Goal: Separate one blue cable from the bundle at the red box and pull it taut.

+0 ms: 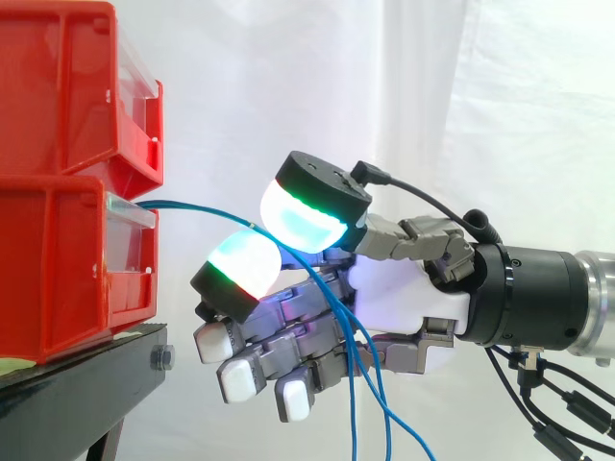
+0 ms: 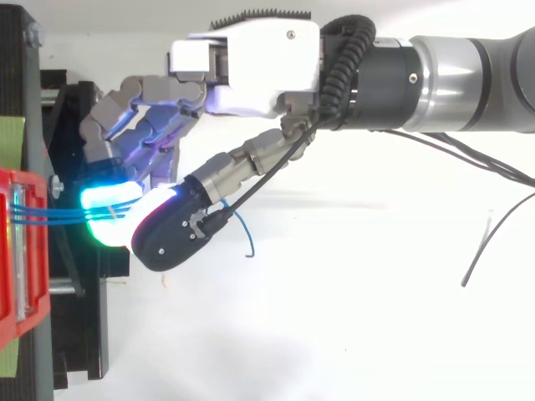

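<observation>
Thin blue cables (image 1: 202, 209) leave the clear front of the lower red box (image 1: 58, 269) and arc right to my hand (image 1: 404, 298). There they run between the thumb's glowing pad (image 1: 303, 216) and a finger's glowing pad (image 1: 240, 264), which close on them. Past the pinch, three strands hang down in front of the palm. How many strands are caught I cannot tell. From above, three blue cables (image 2: 50, 215) cross from the red box (image 2: 8, 251) into the green-lit pads, and the hand (image 2: 251, 67) reaches in from the right. The other fingers are curled below, holding nothing.
A second red bin (image 1: 58, 86) is stacked on the lower one. Both rest on a black stand (image 1: 86, 370) whose edge lies just left of the fingers. A white curtain (image 1: 288, 77) hangs behind. One blue cable end (image 2: 247, 242) dangles under the thumb.
</observation>
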`<action>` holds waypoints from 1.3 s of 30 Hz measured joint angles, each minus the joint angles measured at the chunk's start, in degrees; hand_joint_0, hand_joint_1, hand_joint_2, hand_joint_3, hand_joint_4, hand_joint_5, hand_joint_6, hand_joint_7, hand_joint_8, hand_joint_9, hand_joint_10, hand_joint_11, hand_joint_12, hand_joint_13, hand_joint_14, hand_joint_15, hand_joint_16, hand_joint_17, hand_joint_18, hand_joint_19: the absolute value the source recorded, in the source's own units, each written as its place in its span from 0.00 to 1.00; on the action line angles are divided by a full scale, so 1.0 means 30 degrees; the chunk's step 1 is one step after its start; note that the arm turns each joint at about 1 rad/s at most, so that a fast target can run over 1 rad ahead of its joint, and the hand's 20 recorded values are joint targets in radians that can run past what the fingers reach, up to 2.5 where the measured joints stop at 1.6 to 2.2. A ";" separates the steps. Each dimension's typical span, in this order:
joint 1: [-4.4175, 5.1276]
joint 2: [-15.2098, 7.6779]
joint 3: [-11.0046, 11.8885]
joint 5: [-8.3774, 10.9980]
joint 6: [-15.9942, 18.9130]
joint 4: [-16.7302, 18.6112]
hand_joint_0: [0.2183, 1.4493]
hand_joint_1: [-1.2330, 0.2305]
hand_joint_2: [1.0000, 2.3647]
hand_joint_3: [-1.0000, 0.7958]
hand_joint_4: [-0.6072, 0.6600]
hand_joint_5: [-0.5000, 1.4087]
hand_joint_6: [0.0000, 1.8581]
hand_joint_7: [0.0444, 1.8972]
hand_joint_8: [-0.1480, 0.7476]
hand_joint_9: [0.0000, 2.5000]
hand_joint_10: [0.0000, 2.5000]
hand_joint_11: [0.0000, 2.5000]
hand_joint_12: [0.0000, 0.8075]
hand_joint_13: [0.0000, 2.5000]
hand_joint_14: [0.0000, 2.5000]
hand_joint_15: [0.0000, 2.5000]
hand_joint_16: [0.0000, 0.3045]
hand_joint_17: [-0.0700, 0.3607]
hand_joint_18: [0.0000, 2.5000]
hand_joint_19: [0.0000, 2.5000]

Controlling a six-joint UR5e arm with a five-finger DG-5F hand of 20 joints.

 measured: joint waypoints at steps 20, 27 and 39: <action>-0.0073 0.0061 0.0087 -0.0069 0.0000 -0.0371 0.28 0.48 0.00 0.28 0.65 0.17 0.47 0.52 0.60 0.32 0.01 0.26 0.51 0.35 0.01 0.20 0.18 0.44 0.39 0.27; -0.0075 0.0048 0.0089 -0.0071 -0.0021 -0.0387 0.35 0.38 0.01 0.35 0.56 0.18 0.46 0.55 0.58 0.32 0.01 0.27 0.49 0.33 0.01 0.20 0.17 0.43 0.37 0.26; -0.0077 0.0050 0.0090 -0.0070 -0.0029 -0.0387 0.45 0.22 0.00 0.28 0.54 0.17 0.48 0.55 0.57 0.32 0.01 0.28 0.49 0.33 0.01 0.20 0.16 0.42 0.37 0.24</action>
